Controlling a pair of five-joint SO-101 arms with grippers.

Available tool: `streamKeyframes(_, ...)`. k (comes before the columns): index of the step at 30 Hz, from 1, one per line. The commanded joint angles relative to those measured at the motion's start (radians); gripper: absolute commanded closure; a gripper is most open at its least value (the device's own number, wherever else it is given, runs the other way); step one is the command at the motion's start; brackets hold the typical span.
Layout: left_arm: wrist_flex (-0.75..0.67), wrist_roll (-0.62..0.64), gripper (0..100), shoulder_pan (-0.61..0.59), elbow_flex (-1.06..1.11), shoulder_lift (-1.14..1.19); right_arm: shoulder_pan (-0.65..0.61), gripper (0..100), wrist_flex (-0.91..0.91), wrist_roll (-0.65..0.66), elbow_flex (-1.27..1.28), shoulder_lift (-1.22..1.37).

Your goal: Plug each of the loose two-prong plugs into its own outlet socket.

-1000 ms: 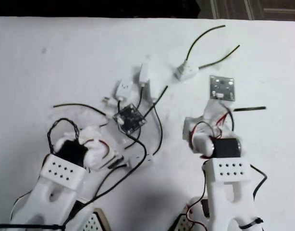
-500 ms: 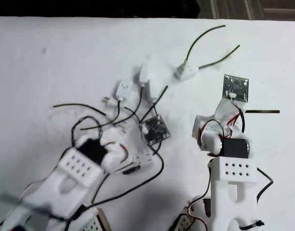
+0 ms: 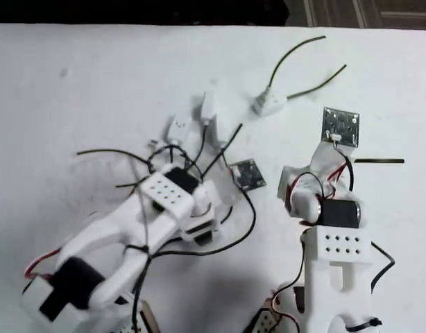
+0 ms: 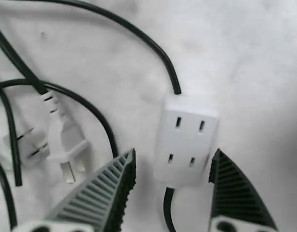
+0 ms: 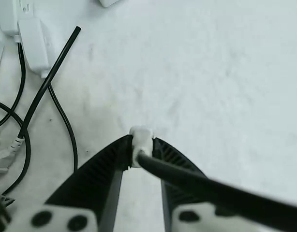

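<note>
The left pincer (image 4: 174, 153) is hanging wide open just above the white bench (image 3: 74, 83). Its two grey ribbed fingers (image 4: 114, 193) are flanking a white outlet socket (image 4: 186, 140) and holding nothing. The socket is lying flat between them with two pairs of slots facing up, and a black cable (image 4: 139, 43) is leaving it at each end. Whether either finger is touching the socket cannot be told. Just beside it, past a loop of cable, a loose two-prong plug (image 4: 66, 145) is lying on the bench with a second plug (image 4: 27, 147) next to it, prongs bare.

From above, the left arm (image 3: 130, 229) is stretching from the near left corner toward the middle of the bench, over a tangle of black leads. Three white blocks (image 3: 179, 128) on cables are lying beyond it, toward the far side.

The right pincer (image 5: 141, 145) is clamped shut on a small white plug (image 5: 140, 134), whose dark lead (image 5: 211, 188) is running out to the right over the right finger. The right arm (image 3: 336, 243) is sitting at the near right, well apart from the blocks.
</note>
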Motion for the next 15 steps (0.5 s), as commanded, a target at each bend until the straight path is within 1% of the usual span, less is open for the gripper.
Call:
streamKeyframes(1,-0.069,0.012,75,0.008,-0.04,0.068,0.008,98.2,-0.012,0.012,-0.043,-0.015)
streamKeyframes(4,-0.075,0.012,78,0.013,-0.051,0.094,0.008,98.2,-0.012,0.012,-0.043,-0.015)
streamKeyframes(9,-0.098,0.009,93,0.01,-0.051,0.094,0.008,98.2,-0.012,0.012,-0.041,-0.015)
streamKeyframes(11,-0.107,0.011,97,-0.004,-0.051,0.094,0.008,98.2,-0.012,0.012,-0.041,-0.015)
streamKeyframes(14,-0.107,0.017,98,-0.038,-0.051,0.094,0.008,98.2,-0.012,0.012,-0.041,-0.015)
streamKeyframes(15,-0.109,0.041,98,-0.051,-0.051,0.094,0.007,98.2,-0.012,0.012,-0.041,-0.015)
